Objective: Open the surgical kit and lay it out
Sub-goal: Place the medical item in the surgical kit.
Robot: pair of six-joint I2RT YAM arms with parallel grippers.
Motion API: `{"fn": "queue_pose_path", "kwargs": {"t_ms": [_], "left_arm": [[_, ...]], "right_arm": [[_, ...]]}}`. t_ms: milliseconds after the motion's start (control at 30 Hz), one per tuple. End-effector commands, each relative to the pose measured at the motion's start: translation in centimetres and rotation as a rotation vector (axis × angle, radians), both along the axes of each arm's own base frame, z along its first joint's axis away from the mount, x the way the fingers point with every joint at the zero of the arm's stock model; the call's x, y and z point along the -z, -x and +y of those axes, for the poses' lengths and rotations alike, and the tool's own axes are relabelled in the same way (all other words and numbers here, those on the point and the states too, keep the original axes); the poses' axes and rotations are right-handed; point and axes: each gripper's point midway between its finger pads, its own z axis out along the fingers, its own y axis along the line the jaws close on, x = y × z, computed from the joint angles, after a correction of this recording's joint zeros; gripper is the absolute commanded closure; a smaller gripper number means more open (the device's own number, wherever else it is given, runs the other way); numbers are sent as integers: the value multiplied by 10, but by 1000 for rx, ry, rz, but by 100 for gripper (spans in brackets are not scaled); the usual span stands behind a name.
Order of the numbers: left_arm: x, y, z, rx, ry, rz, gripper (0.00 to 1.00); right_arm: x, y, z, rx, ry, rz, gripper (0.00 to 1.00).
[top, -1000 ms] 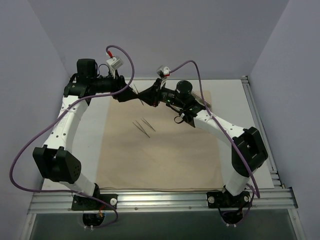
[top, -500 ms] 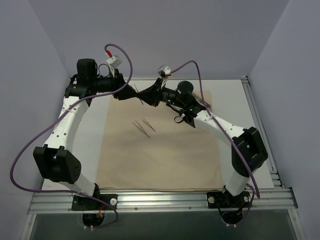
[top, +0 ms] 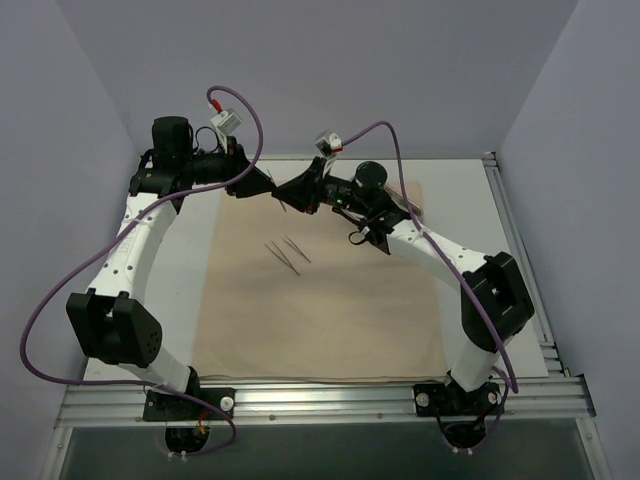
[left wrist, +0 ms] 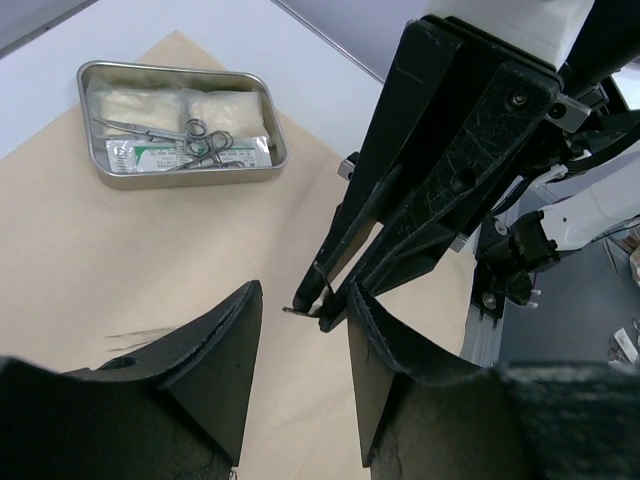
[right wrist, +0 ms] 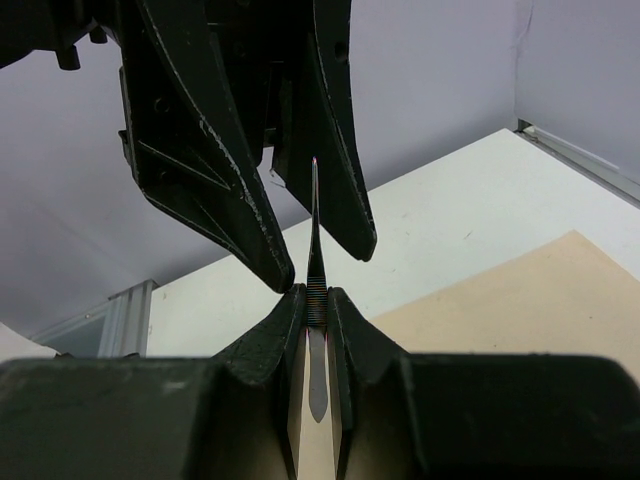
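The tan cloth wrap (top: 330, 300) lies spread flat on the table. My right gripper (top: 288, 193) is shut on thin metal tweezers (right wrist: 315, 240) and holds them in the air over the cloth's far left part. My left gripper (top: 268, 185) is open, and its fingers (right wrist: 200, 150) straddle the tweezers' tip without closing on it. Two more tweezers (top: 288, 252) lie on the cloth. The steel tray (left wrist: 190, 176) shows in the left wrist view with gauze squares (left wrist: 140, 105), ring-handled clamps (left wrist: 200, 140) and clear packets (left wrist: 150, 155) inside. My right arm hides it in the top view.
The white table (top: 180, 270) shows along the cloth's left side. Grey walls close in the back and sides. A metal rail (top: 330, 395) runs along the near edge by the arm bases. Purple cables (top: 60, 300) loop off both arms.
My left gripper has moved a little to the right, so its open fingers now surround the tip of the tweezers held by my right gripper. The right arm stays almost still.
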Motion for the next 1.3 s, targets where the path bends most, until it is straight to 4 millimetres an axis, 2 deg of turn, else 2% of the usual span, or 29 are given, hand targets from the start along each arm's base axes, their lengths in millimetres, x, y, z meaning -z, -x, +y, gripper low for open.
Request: {"fn": "queue_pose_path", "kwargs": {"t_ms": [0, 167, 300, 333, 400, 533, 567, 633, 667, 733, 767, 800, 867, 900, 933, 1067, 1267], "left_arm": [[-21, -3, 1, -7, 27, -93, 52], [-20, -3, -3, 6, 63, -66, 53], [-15, -5, -2, -6, 48, -69, 62], [-15, -5, -2, -10, 45, -68, 71], [-13, -5, -1, -14, 42, -66, 77], [-8, -7, 1, -42, 34, -46, 97], [-7, -10, 2, -66, 27, -42, 98], [-4, -12, 4, -99, 23, -20, 98], [3, -18, 7, -145, 8, -2, 98], [13, -24, 12, -217, -9, 50, 98], [19, -28, 15, -254, -23, 69, 98], [29, -36, 24, -344, -58, 112, 98], [37, -40, 28, -393, -78, 146, 98], [38, -41, 29, -409, -68, 169, 98], [38, -41, 28, -408, -63, 175, 98], [32, -41, 23, -395, -31, 190, 98], [33, -38, 22, -390, -37, 189, 98]], "right_arm": [[-30, 15, 4, -84, -85, -78, 100], [-29, 16, 7, -107, -103, -61, 100], [-29, 17, 6, -108, -111, -58, 100], [-29, 16, 6, -107, -113, -61, 100], [-29, 16, 7, -107, -114, -58, 100], [-24, 11, 8, -90, -103, -33, 100], [-22, 7, 7, -75, -95, -26, 100], [-12, 0, 7, -32, -52, -3, 90], [-13, -8, 4, 20, -43, -2, 71], [-2, -15, 2, 85, 33, -2, 55], [-4, -24, -3, 157, 53, -12, 53], [0, -26, -4, 188, 84, -18, 52], [4, -26, -2, 255, 167, -54, 51], [7, -26, -1, 276, 196, -63, 50], [16, -18, 7, 276, 246, -54, 50], [26, -26, 14, 363, 339, -73, 51], [37, -37, 10, 434, 372, -58, 53]]}}
